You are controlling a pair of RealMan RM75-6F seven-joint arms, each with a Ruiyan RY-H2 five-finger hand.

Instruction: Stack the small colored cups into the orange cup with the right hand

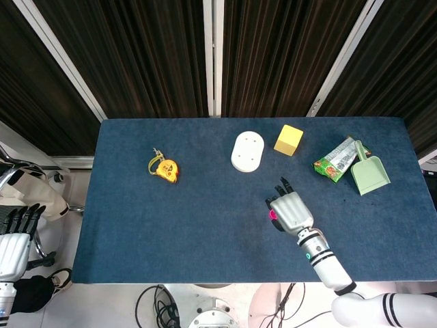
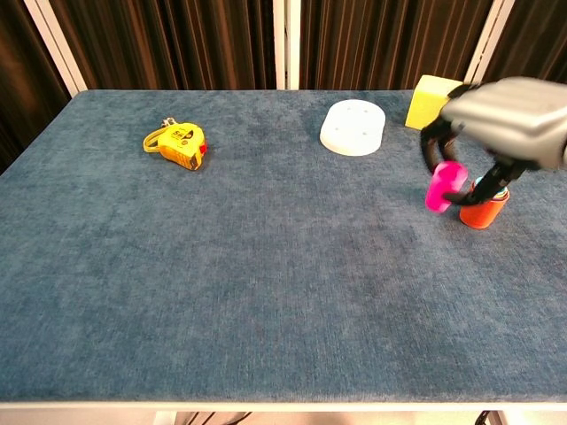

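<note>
Chest view: right hand (image 2: 500,119) gripped pink cup (image 2: 443,185), tilted, lifted clear of table (image 2: 221,266), just left of orange cup (image 2: 483,211). Head view hid orange cup under right hand (image 1: 292,210); showed left hand (image 1: 13,236) off table, fingers apart, empty.

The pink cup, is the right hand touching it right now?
Touching. The chest view shows the right hand with fingers curled around the pink cup, holding it off the table beside the orange cup.
</note>
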